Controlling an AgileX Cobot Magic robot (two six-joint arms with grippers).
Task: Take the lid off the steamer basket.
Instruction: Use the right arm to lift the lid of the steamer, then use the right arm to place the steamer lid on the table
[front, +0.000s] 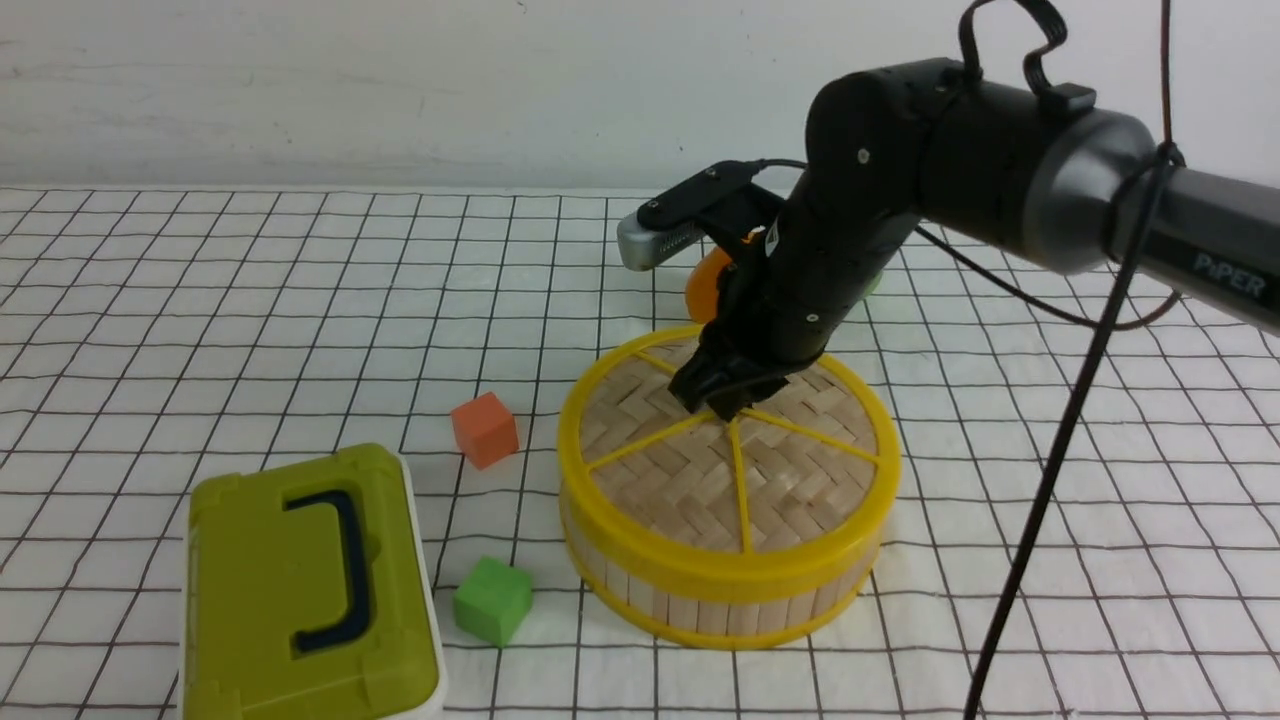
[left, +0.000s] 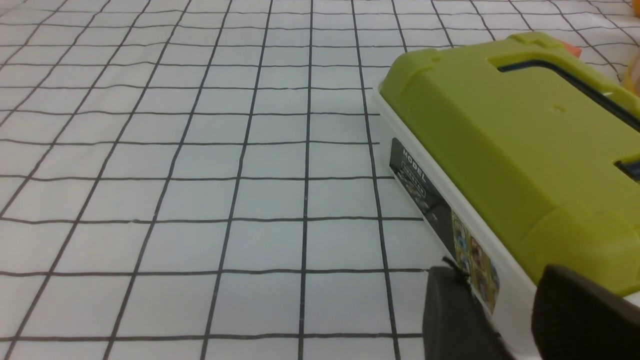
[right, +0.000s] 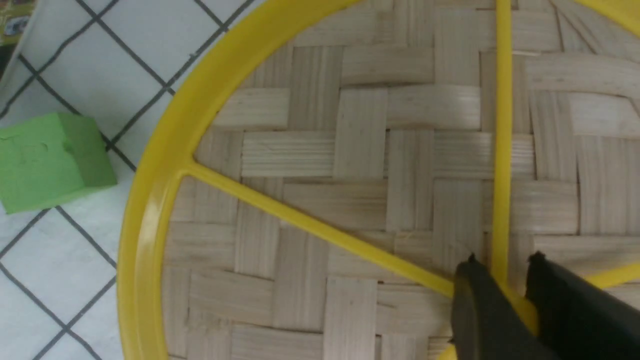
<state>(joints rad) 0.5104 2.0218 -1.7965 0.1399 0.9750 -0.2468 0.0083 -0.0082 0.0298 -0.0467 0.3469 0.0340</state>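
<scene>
Lid (front: 700, 485) spoke (by the hub) pinched between right jaws.

My work table (front: 200, 300): white cloth ruled in a black grid.
Resting on it I see the steamer basket (front: 700, 610) right of centre, an orange cube (front: 484, 428) and a green cube (front: 492, 600) to its left, and an olive-green box (front: 255, 585) at the near left.
</scene>
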